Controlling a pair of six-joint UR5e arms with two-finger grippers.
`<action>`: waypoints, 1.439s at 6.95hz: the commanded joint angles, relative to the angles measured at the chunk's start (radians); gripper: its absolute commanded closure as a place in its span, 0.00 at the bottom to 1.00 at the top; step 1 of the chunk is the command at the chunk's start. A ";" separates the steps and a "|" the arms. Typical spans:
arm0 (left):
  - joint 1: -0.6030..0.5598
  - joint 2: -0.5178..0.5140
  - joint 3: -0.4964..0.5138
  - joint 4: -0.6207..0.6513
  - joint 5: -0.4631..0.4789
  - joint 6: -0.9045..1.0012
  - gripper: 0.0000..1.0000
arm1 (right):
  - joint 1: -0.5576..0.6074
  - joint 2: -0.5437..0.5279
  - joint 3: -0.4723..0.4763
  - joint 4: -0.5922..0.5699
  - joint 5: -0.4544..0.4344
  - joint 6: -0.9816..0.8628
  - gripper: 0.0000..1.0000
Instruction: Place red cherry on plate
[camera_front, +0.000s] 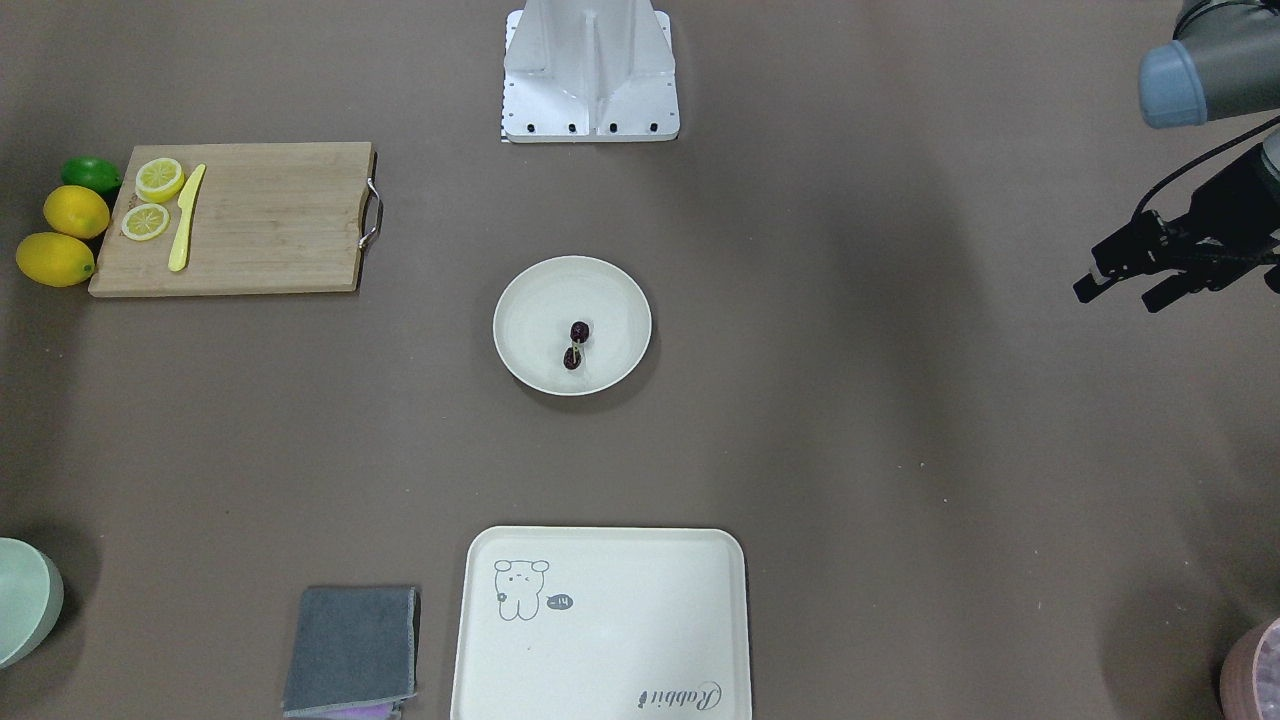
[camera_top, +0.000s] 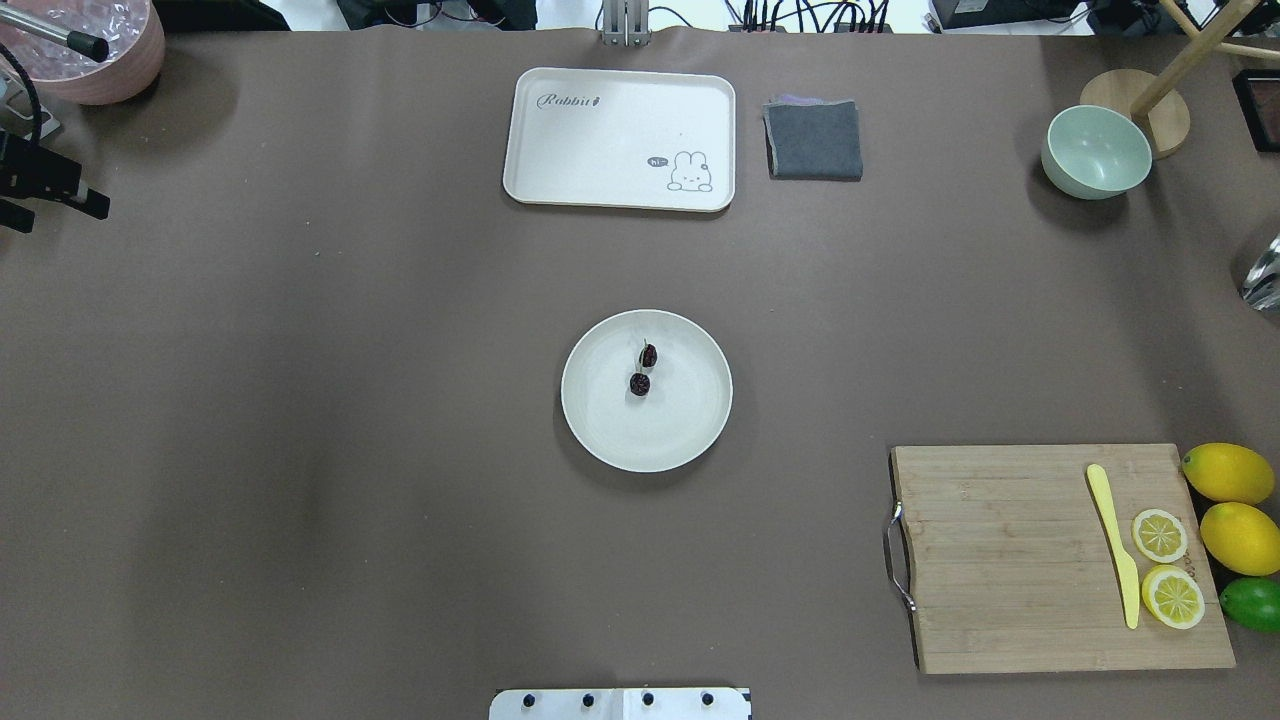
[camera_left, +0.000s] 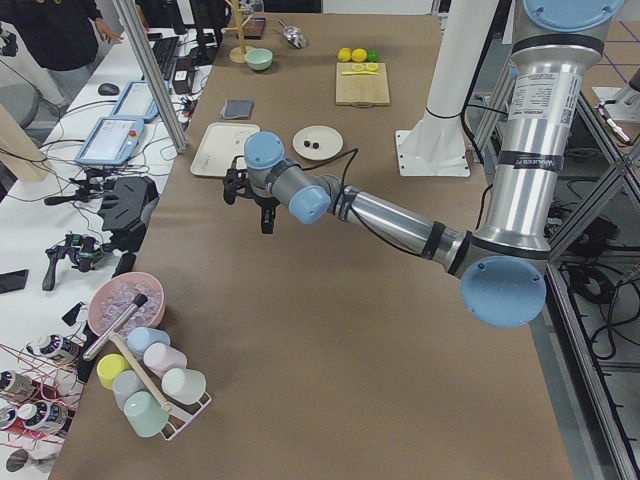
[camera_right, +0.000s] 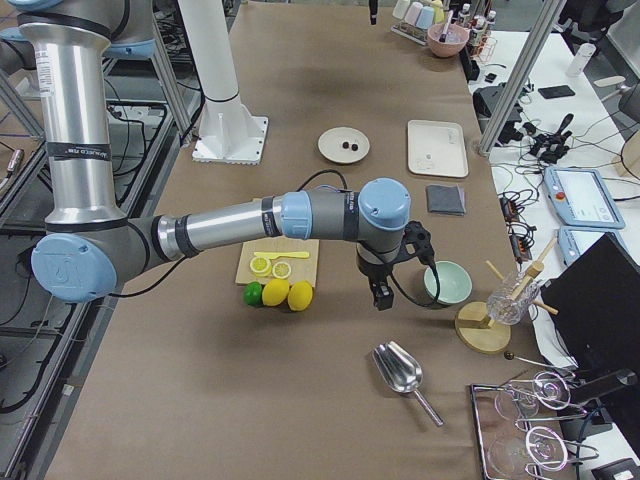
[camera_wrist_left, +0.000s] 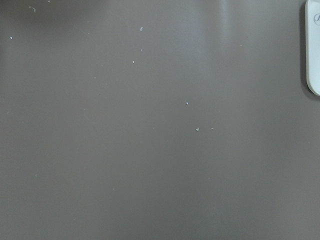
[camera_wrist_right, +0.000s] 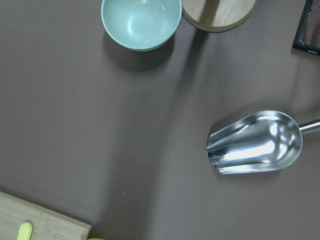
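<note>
Fingers (camera_front: 1095, 283) of the left gripper (camera_front: 1116, 297) stand spread with nothing between them, above bare table well off to the robot's left of the plate (camera_front: 530, 320). Right gripper (camera_right: 381, 297) shows only from the side, pointing down near the green bowl (camera_right: 447, 282); its fingers are spread. Red cherry (camera_front: 575, 346) lies on the plate, near its middle. Its two fruits line up roughly from the robot's side toward the tray (camera_front: 600, 640), slightly slanted, with the stem between them. Brown cover (camera_front: 900, 450) spans the table; a white bench (camera_left: 40, 230) cluttered with gear runs alongside.
</note>
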 joint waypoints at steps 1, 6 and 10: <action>-0.033 0.121 -0.003 -0.006 -0.019 0.156 0.01 | 0.007 -0.062 0.072 0.005 0.011 0.103 0.00; -0.159 0.313 0.006 0.001 0.151 0.268 0.01 | 0.009 -0.149 0.118 -0.002 -0.097 0.122 0.00; -0.181 0.338 -0.020 0.070 0.130 0.345 0.01 | 0.007 -0.097 0.053 0.005 -0.094 0.116 0.00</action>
